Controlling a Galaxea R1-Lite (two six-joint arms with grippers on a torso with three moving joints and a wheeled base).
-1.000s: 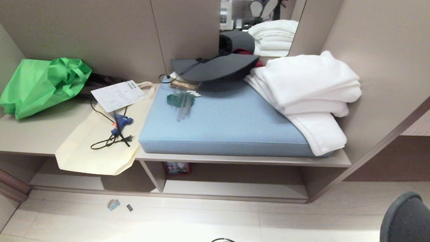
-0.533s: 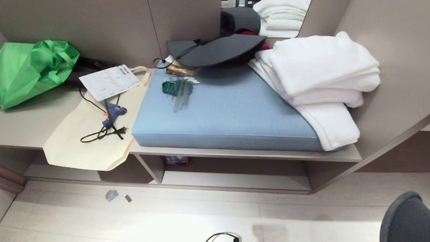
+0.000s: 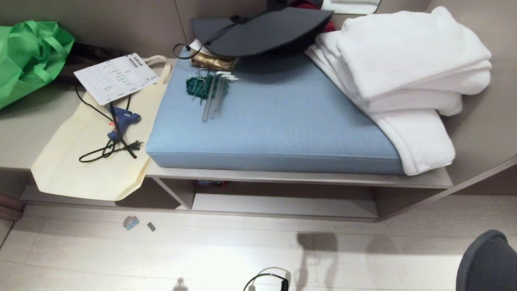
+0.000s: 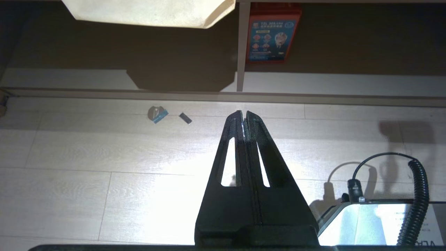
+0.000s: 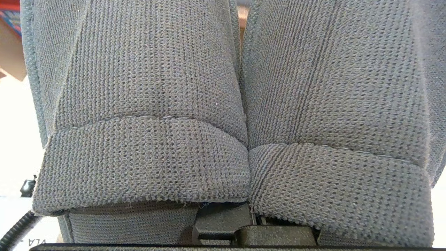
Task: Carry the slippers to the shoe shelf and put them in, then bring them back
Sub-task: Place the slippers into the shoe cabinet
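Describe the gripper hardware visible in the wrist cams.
The left gripper has matte black jaws, long tapering triangles each with a slot cut-out, on a black base. A black coiled cable runs beside it. Of the right gripper, only a black base block shows.

bench top (image 3: pixel 24 137), frame centre: blue cushion (image 3: pixel 282 121), cream tote bag (image 3: pixel 93 161), green bag (image 3: pixel 28 52) upper left | shoe shelf (image 3: pixel 282 204) beneath: pale board | floor (image 3: pixel 226 250), lower frame: two small scraps (image 3: pixel 137 224)
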